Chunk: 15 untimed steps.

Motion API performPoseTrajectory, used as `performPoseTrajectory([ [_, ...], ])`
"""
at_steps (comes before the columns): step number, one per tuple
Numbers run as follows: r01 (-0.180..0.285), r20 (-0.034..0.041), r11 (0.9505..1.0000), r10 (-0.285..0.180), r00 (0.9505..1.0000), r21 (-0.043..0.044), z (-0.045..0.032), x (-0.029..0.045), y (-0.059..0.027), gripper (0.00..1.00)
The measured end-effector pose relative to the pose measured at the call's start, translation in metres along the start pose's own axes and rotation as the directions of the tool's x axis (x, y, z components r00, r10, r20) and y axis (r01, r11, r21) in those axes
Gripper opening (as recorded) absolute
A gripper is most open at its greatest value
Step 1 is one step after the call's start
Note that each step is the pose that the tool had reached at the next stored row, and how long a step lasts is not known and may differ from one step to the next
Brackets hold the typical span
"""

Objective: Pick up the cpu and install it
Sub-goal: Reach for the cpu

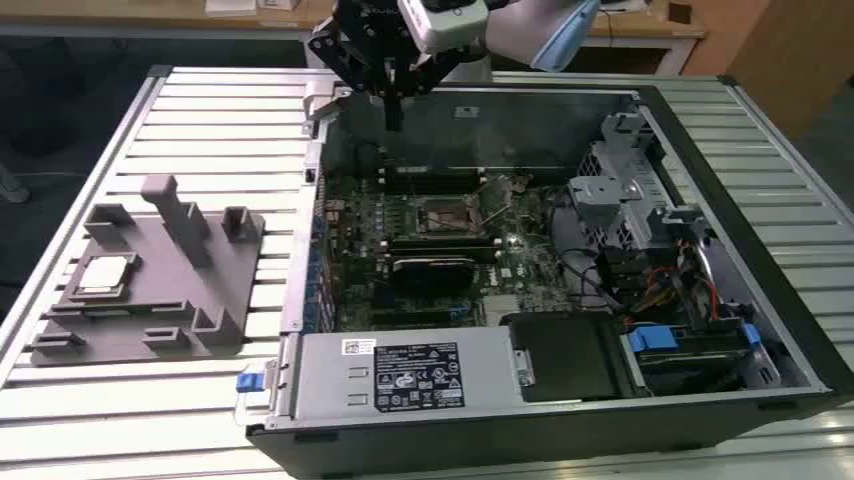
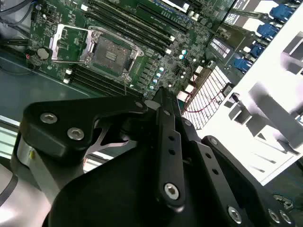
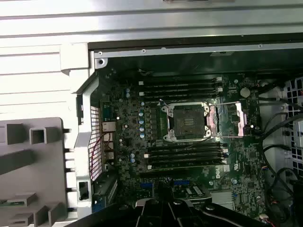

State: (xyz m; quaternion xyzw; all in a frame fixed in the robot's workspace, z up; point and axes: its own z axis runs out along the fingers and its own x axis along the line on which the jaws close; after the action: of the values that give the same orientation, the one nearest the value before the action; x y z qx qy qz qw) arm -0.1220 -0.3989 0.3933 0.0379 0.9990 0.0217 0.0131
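The cpu (image 1: 104, 275), a flat square chip with a silvery top, lies in a recess of the grey fixture tray (image 1: 160, 320) on the exterior view's left, outside the computer case. My gripper (image 1: 394, 122) hangs high over the case's far wall, well apart from the cpu, its fingers shut together with nothing between them. Its black linkage is close up in the second wrist view, where the gripper (image 2: 159, 92) narrows to closed tips. The motherboard's cpu socket (image 1: 447, 214) (image 2: 111, 53) (image 3: 189, 121) is bare, with its metal load plate (image 3: 236, 118) (image 2: 71, 42) swung open beside it.
The open computer case (image 1: 747, 250) lies on a slatted metal table (image 1: 200, 130). Black memory slots (image 3: 182, 87) flank the socket. A drive cage (image 1: 621, 190), cables and a power supply (image 1: 400, 375) crowd the exterior view's right and near side. Tall posts (image 1: 174, 215) rise from the tray.
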Motion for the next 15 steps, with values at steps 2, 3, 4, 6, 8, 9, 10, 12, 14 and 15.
performPoseTrajectory([
  [2,0.0,0.0,1.0,0.0,1.0,0.0,0.0,0.0,0.0,0.11],
  [3,0.0,0.0,1.0,0.0,1.0,0.0,0.0,0.0,0.0,0.11],
  [4,0.0,0.0,1.0,0.0,1.0,0.0,0.0,0.0,0.0,0.11],
  [6,0.0,0.0,1.0,0.0,1.0,0.0,0.0,0.0,0.0,0.11],
  [8,0.0,0.0,1.0,0.0,1.0,0.0,0.0,0.0,0.0,0.11],
  [9,0.0,0.0,1.0,0.0,1.0,0.0,0.0,0.0,0.0,0.11],
  [10,0.0,0.0,1.0,0.0,1.0,0.0,0.0,0.0001,0.0,0.11],
  [12,0.0,0.0,1.0,0.0,1.0,0.0,0.0,0.0011,-0.0001,0.11],
  [14,0.0,0.0,1.0,0.0,1.0,0.0,-0.0001,0.0025,-0.0002,0.11],
  [15,0.0,0.0,1.0,0.0,1.0,0.0001,-0.0001,0.0036,-0.0003,0.11],
])
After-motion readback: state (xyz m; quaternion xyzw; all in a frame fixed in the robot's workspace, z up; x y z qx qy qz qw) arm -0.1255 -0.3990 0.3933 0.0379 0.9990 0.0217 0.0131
